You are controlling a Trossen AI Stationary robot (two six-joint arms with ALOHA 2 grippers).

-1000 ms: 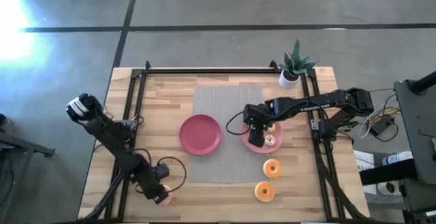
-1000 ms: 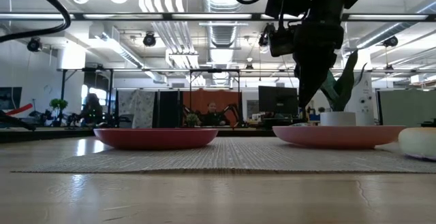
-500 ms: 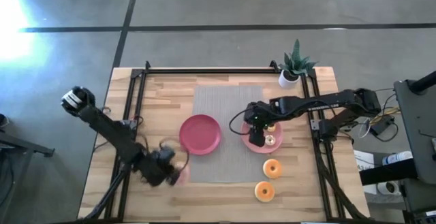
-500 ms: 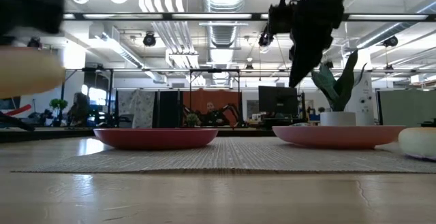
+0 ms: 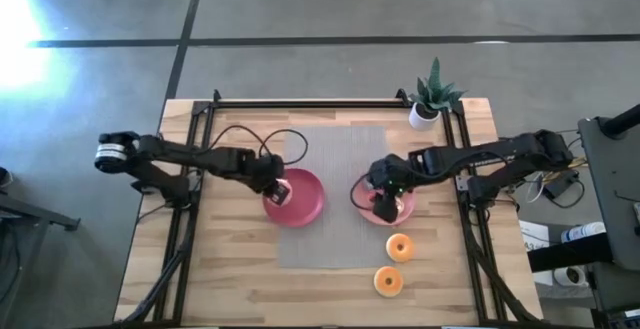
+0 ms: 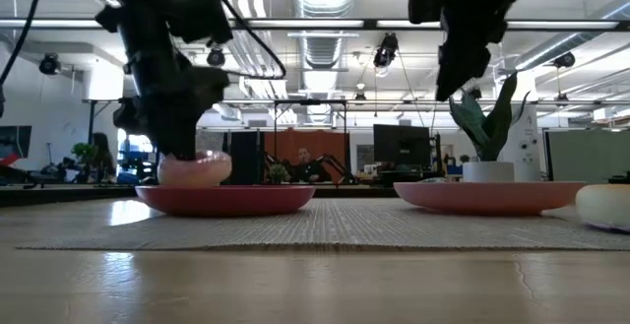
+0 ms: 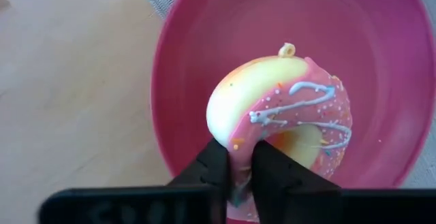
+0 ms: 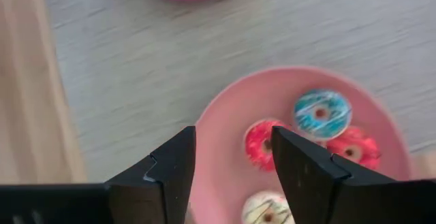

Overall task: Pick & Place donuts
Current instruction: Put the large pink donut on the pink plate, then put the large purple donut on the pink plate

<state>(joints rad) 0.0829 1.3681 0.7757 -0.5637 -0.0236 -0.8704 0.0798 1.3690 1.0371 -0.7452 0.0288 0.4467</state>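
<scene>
- Wooden slats make up the table (image 5: 240, 279), with a grey woven mat (image 5: 335, 149) across its middle and an open office hall with ceiling ducts showing behind it in the low view.
- Pinched by its edge between the left gripper's (image 7: 235, 166) two dark fingers is a pink-iced donut (image 7: 283, 125) with pale drizzle and sprinkles; it hangs tilted over the left pink plate (image 7: 381, 33), and in the low view it sits just above that plate's rim (image 6: 224, 198).
- In the high view the left gripper (image 5: 276, 187) is at the left edge of that plate (image 5: 308, 201), left of frame centre, its arm reaching in from the left.
- On the right pink plate (image 8: 225, 135) lie a blue donut (image 8: 322, 114), a red donut (image 8: 261, 144), another red donut (image 8: 354, 149) partly behind a finger, and a white donut with dark stripes (image 8: 267, 212).
- Above that plate the right gripper (image 8: 231, 156) hangs with its fingers part open and nothing between them; in the high view it is right of centre (image 5: 385, 194).
- Two orange donuts (image 5: 399, 248) (image 5: 388, 280) rest on the bare wood in the lower right of the high view, below the right plate and near each other.
- At the upper right corner of the table stands a small potted plant (image 5: 432, 97) in a white pot.
</scene>
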